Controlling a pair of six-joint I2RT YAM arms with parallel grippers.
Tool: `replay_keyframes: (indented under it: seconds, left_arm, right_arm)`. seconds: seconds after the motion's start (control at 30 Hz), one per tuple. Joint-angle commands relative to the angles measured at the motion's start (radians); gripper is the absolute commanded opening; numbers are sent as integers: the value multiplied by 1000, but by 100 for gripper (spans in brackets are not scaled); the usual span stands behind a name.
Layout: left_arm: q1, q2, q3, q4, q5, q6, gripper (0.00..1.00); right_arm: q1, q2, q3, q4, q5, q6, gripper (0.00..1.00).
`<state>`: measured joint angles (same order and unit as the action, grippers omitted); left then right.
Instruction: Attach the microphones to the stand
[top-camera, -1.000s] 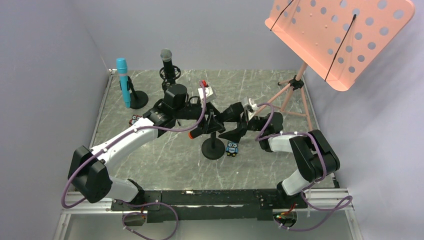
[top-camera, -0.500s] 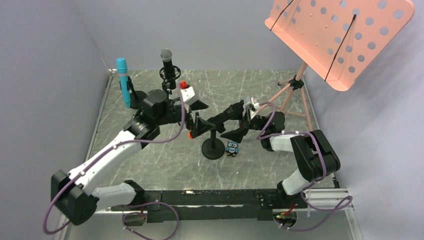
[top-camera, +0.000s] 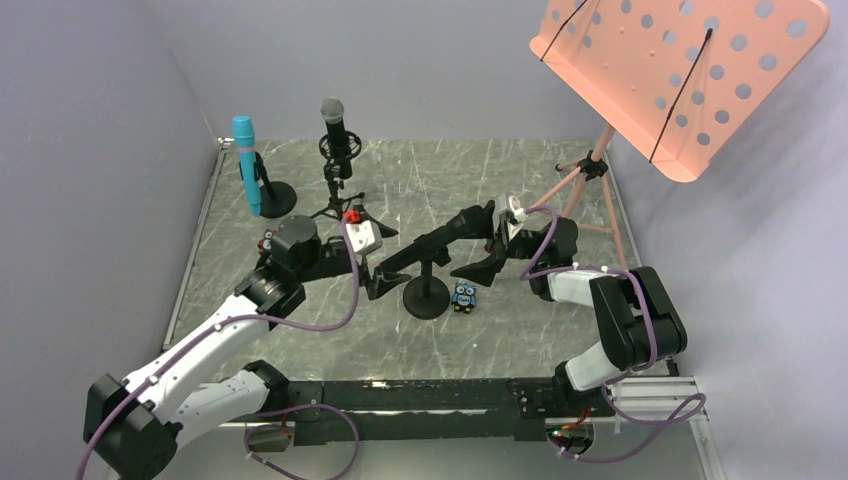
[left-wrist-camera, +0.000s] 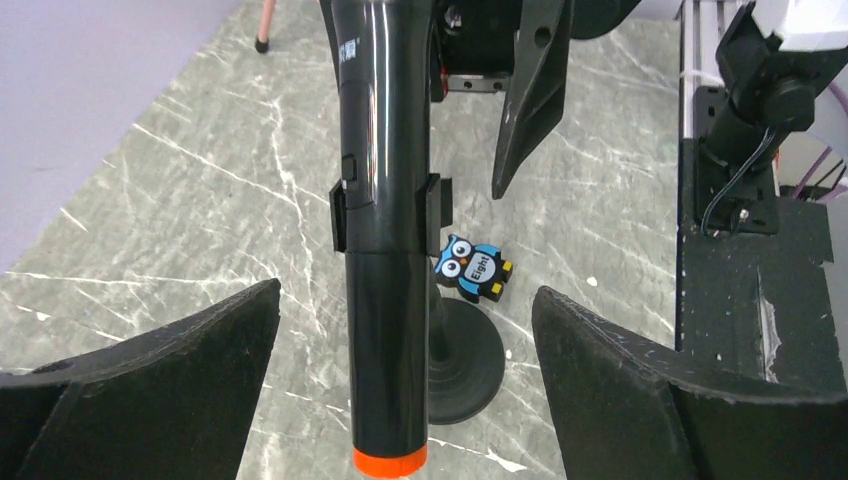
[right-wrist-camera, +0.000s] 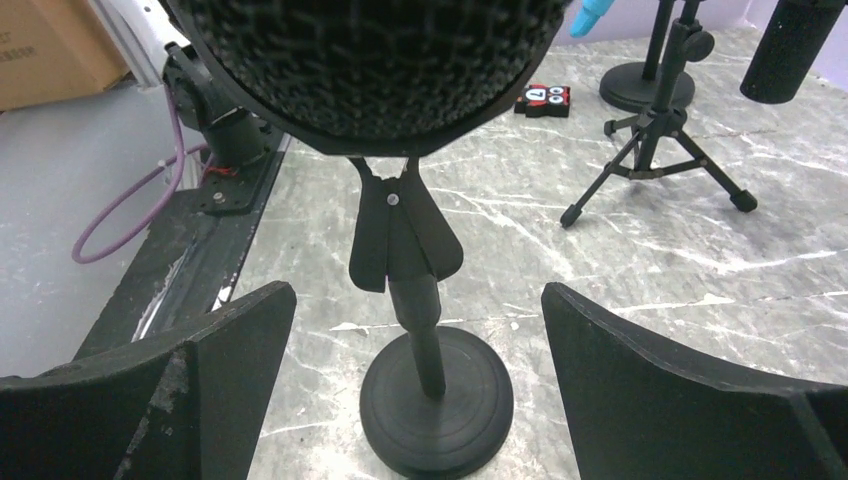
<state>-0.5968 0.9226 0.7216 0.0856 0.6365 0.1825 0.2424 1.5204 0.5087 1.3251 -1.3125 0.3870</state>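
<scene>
The all-black microphone (top-camera: 430, 245) with the orange end ring (left-wrist-camera: 390, 462) lies tilted in the clip (left-wrist-camera: 385, 215) of the middle stand, whose round base (top-camera: 427, 298) rests on the table. My left gripper (top-camera: 372, 268) is open just off the orange end, its fingers apart on either side of the microphone (left-wrist-camera: 385, 150) without touching it. My right gripper (top-camera: 487, 250) is open at the mesh head (right-wrist-camera: 370, 60). The light blue microphone (top-camera: 245, 165) and the silver-headed black one (top-camera: 335, 125) stand upright in their stands at the back left.
A blue owl figure (top-camera: 463, 296) lies beside the middle stand's base. A dark figure (top-camera: 268, 238) lies near the left arm. A pink music stand (top-camera: 680, 70) on a tripod (top-camera: 585, 190) overhangs the back right. The tripod microphone stand (right-wrist-camera: 660, 150) shows in the right wrist view.
My left arm has drawn back to the left and toward the near edge, away from the black microphone. The microphone stays in the clip. My right gripper has shifted slightly right.
</scene>
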Motion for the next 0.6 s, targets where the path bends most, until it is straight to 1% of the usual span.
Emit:
replay_keyframes:
  seconds: [0.0,0.17,0.33,0.47,0.57]
  left_arm:
    - [-3,82,65,40,56,63,99]
    - [-22,194,133,41,40,73,99]
    - [-69,249,156,51,4,80,99]
    - [-88,277,174,46,-32,81,92]
    - [-93,286,186,42,-46,74,83]
  right_arm:
    - [-9,-26,1,0,-31,-39,100]
    - [-20,-26,0,24,-33,-20,100]
    - [-24,-11,-2,81,-37,28,100]
    - [-26,15,-5,176,-43,97,100]
    - [-29,34,-6,258,-50,148,100]
